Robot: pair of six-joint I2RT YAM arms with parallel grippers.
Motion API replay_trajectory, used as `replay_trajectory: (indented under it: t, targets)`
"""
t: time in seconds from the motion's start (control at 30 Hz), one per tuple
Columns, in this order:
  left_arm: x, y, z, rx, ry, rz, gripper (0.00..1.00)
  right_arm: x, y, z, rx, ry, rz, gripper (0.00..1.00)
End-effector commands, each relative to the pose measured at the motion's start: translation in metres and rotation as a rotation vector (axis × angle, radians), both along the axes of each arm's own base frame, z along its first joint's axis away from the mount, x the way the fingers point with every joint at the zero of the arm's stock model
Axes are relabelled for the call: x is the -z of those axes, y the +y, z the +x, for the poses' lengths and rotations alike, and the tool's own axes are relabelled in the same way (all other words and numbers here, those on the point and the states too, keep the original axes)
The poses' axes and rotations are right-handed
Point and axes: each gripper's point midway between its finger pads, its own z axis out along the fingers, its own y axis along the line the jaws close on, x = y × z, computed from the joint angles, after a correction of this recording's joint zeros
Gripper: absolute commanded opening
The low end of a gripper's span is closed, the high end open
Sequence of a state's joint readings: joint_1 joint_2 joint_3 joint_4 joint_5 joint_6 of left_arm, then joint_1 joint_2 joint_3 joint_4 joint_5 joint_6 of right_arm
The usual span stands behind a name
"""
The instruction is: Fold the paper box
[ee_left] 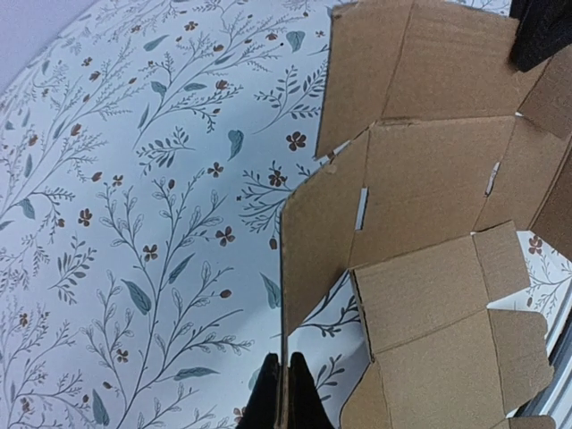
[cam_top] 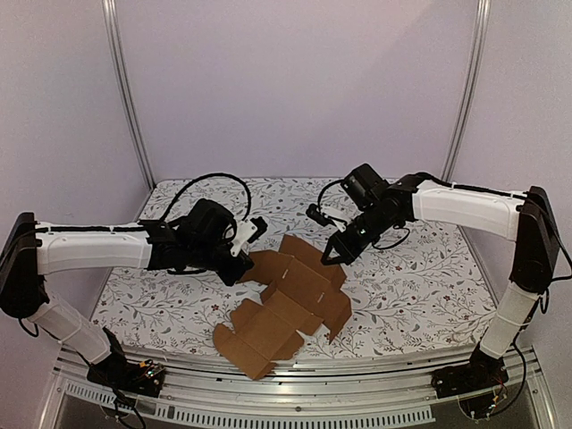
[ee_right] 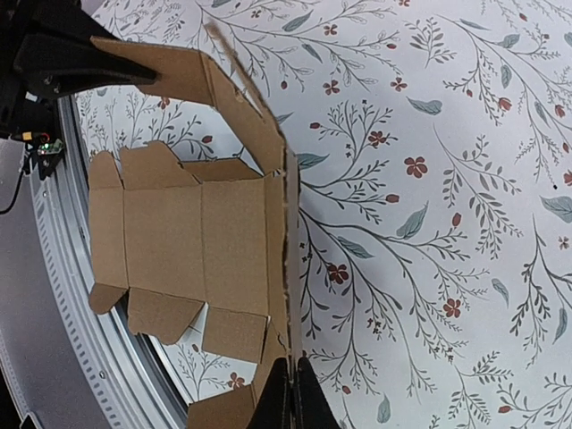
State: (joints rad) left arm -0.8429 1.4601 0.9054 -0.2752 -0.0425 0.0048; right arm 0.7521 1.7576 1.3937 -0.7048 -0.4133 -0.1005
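The paper box point(cam_top: 290, 299) is a flat brown die-cut cardboard sheet, partly lifted off the floral table. My left gripper point(cam_top: 243, 266) is shut on the sheet's left flap; the left wrist view shows its fingertips point(ee_left: 284, 393) pinching the flap's thin edge, with the sheet point(ee_left: 429, 188) spreading to the right. My right gripper point(cam_top: 331, 255) is shut on the far right flap; the right wrist view shows the fingers point(ee_right: 288, 393) clamped on the cardboard edge, the sheet point(ee_right: 188, 232) spreading left. The near panels rest on the table.
The table has a white cloth with a floral print point(cam_top: 402, 286). A metal rail point(cam_top: 357, 366) runs along the near edge, close to the sheet's near flap. Upright frame posts point(cam_top: 130, 98) stand at the back corners. Purple walls surround the table.
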Motion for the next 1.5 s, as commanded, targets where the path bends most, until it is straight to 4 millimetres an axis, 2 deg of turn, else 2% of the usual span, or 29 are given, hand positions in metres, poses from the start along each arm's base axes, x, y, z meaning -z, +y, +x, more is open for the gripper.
replay_trajectory:
  t: [0.0, 0.13, 0.37, 0.47, 0.57, 0.7, 0.87, 1.0, 1.1, 1.27, 1.37, 1.47]
  targets:
    - [-0.001, 0.0, -0.006, -0.016, 0.009, 0.001, 0.0, -0.001, 0.002, -0.002, -0.008, -0.009, -0.019, 0.0]
    - [-0.006, 0.002, -0.005, -0.035, 0.003, -0.008, 0.02, -0.004, -0.001, -0.002, -0.013, -0.02, -0.028, 0.0]
    - [-0.03, 0.016, 0.001, -0.104, -0.067, -0.023, 0.31, -0.019, -0.011, 0.0, -0.043, -0.087, -0.071, 0.0]
    - [-0.051, 0.019, 0.001, -0.123, -0.086, -0.076, 0.37, -0.027, -0.016, 0.001, -0.066, -0.123, -0.104, 0.0]
    - [-0.081, 0.015, -0.004, -0.132, -0.085, -0.169, 0.42, -0.037, -0.016, 0.003, -0.097, -0.184, -0.112, 0.0]
    - [-0.12, 0.002, -0.01, -0.111, -0.058, -0.306, 0.43, -0.056, -0.009, 0.003, -0.123, -0.237, -0.07, 0.0]
    - [-0.148, -0.012, -0.004, -0.135, -0.015, -0.395, 0.44, -0.07, 0.003, -0.006, -0.151, -0.259, -0.016, 0.0]
    - [-0.151, -0.022, 0.006, -0.161, 0.028, -0.406, 0.39, -0.073, 0.006, -0.012, -0.18, -0.287, -0.022, 0.0]
    - [-0.141, -0.027, 0.016, -0.19, 0.072, -0.393, 0.3, -0.075, 0.008, -0.015, -0.189, -0.314, -0.029, 0.0]
    - [-0.119, -0.035, 0.026, -0.215, 0.139, -0.37, 0.19, -0.083, 0.008, -0.019, -0.195, -0.349, -0.028, 0.0]
    - [-0.109, -0.04, 0.028, -0.213, 0.179, -0.369, 0.05, -0.084, 0.009, -0.019, -0.186, -0.354, -0.023, 0.0]
    - [-0.106, -0.046, 0.025, -0.185, 0.209, -0.373, 0.0, -0.083, 0.009, -0.018, -0.172, -0.352, -0.024, 0.0]
